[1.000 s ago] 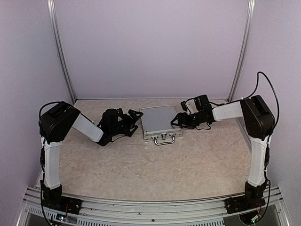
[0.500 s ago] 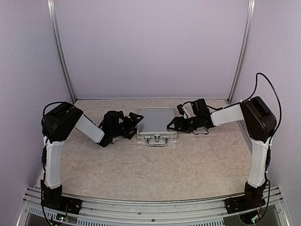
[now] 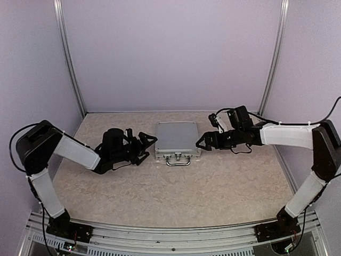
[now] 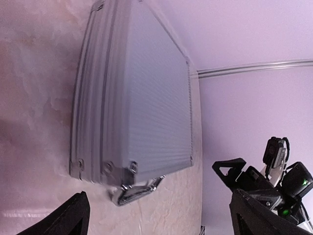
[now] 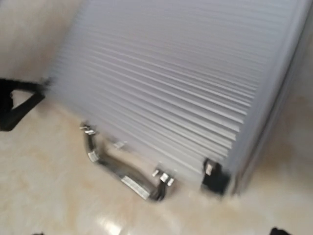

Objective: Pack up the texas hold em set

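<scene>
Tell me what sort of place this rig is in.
Likely a lab robot booth: plain walls on aluminium posts enclose a marble-look tabletop, with the closed silver case on it.

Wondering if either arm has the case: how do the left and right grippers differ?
The left gripper sits left of the closed case, the right gripper right of it. The left gripper points rightward in the top view, the right gripper leftward. Both are open, holding nothing.

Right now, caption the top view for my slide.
Closed case lies flat between the open left gripper and open right gripper, handle facing the near edge.
</scene>
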Tool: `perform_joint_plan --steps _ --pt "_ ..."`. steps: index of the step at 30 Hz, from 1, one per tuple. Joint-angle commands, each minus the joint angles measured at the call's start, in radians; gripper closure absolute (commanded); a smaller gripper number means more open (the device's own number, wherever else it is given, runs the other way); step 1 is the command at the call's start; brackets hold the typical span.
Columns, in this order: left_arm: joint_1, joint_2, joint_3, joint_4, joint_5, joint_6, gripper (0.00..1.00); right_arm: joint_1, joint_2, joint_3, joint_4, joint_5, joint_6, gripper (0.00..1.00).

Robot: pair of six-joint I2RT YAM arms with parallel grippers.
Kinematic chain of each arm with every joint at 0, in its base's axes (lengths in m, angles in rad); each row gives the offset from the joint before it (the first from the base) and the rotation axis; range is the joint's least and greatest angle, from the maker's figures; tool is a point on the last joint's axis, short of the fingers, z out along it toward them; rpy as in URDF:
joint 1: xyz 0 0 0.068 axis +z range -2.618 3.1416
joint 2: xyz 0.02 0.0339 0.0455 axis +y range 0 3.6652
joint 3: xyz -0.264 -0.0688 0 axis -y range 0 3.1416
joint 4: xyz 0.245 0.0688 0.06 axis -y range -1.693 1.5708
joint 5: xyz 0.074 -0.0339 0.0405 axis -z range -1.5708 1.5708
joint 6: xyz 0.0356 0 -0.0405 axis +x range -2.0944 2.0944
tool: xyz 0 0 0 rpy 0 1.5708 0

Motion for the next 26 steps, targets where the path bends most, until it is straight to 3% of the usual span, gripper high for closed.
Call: perform_joint_plan --steps 1,6,13,20,26 --pt "-0.058 -0.327 -0.048 -0.26 -0.101 0.206 0.01 0.01 -0.245 -0.092 -0.104 0.128 -0.048 0.0" --pt "-0.152 -0.641 -0.075 -0.632 -0.326 0.44 0.01 0.019 -0.593 -0.23 -0.16 0.262 -0.059 0.0" --pt "-0.154 -1.08 -0.175 -0.955 -0.418 0.52 0.01 0.018 -1.005 -0.325 -0.294 0.503 -0.024 0.0" --pt "-0.169 -1.391 -0.244 -1.096 -0.566 0.532 0.01 0.018 -1.179 -0.348 -0.308 0.614 -0.009 0.0" --pt "-0.169 -1.415 -0.226 -1.124 -0.623 0.522 0.01 0.017 -1.201 -0.364 -0.297 0.64 -0.001 0.0"
